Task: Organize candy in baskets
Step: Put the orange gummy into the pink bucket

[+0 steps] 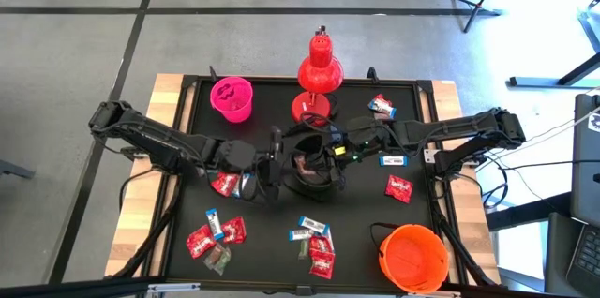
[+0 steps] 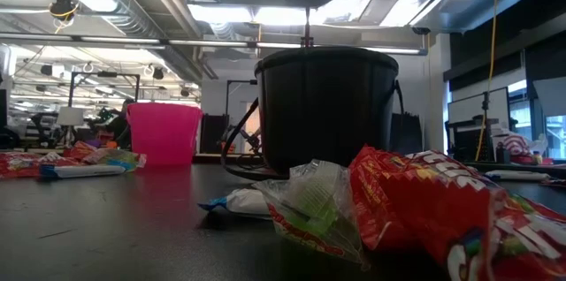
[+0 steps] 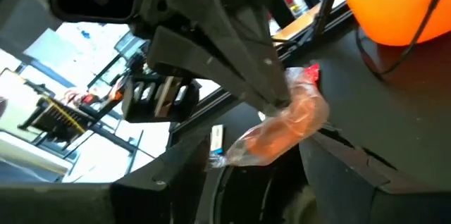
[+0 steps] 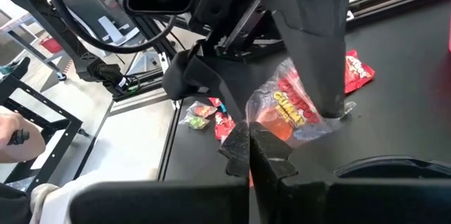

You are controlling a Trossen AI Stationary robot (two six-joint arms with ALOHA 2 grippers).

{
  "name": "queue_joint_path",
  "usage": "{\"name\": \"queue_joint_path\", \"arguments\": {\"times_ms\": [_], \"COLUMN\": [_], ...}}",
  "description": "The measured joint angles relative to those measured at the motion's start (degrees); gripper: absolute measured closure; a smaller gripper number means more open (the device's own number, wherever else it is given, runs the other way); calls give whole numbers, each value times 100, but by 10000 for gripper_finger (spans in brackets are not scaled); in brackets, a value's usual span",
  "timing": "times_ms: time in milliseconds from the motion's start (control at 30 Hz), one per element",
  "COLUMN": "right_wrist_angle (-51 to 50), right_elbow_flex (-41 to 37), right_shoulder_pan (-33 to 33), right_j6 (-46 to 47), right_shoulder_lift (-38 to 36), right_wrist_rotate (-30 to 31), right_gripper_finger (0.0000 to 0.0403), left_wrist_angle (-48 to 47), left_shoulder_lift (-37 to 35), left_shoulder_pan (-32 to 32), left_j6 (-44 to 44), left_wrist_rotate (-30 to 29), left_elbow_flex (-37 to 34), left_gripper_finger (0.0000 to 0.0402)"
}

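A clear packet of red gummy candy (image 4: 285,108) hangs in the air over the black basket (image 1: 311,174) at the table's middle. My right gripper (image 4: 250,150), reaching in from the table's right, is shut on it. My left gripper (image 1: 270,174) comes from the left and is open, with one finger (image 4: 325,76) on each side of the packet. I cannot tell whether that finger touches it. More candy (image 1: 217,234) lies loose along the near side. The pink basket (image 1: 232,98) stands at the far left and the orange basket (image 1: 412,256) at the near right. My right gripper pinches one end of the packet (image 4: 264,131) between its two shut fingers, which slant slightly downward from the table's right. The rest of the packet (image 3: 282,129) sticks out beyond the fingertips (image 3: 276,98), clear of the table and above the black basket's rim.
A red desk lamp (image 1: 319,71) stands just behind the black basket. Loose candy also lies at the right (image 1: 400,188), at the far right (image 1: 382,106), near the front middle (image 1: 319,246) and under my left arm (image 1: 225,184). A raised black frame (image 1: 281,80) edges the table.
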Motion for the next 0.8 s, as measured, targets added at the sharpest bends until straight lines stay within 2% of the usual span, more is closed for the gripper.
{"name": "queue_joint_path", "arguments": {"times_ms": [200,433,633,800], "right_wrist_angle": [24,17,15,-127], "right_elbow_flex": [0,0,0,197], "right_shoulder_pan": [0,0,-1,-4], "right_j6": [0,-2,-111,-317], "right_shoulder_lift": [0,-2,-2,-13], "right_wrist_rotate": [52,51,52,55], "right_gripper_finger": [403,403,393,355], "left_wrist_angle": [-36,-113,-131,-244], "left_shoulder_lift": [0,0,0,-28], "left_shoulder_pan": [-7,-7,-4,-4], "left_j6": [136,93,24,-75], "left_wrist_rotate": [60,209,152,4], "left_elbow_flex": [0,0,0,0], "left_gripper_finger": [258,387,397,399]}}
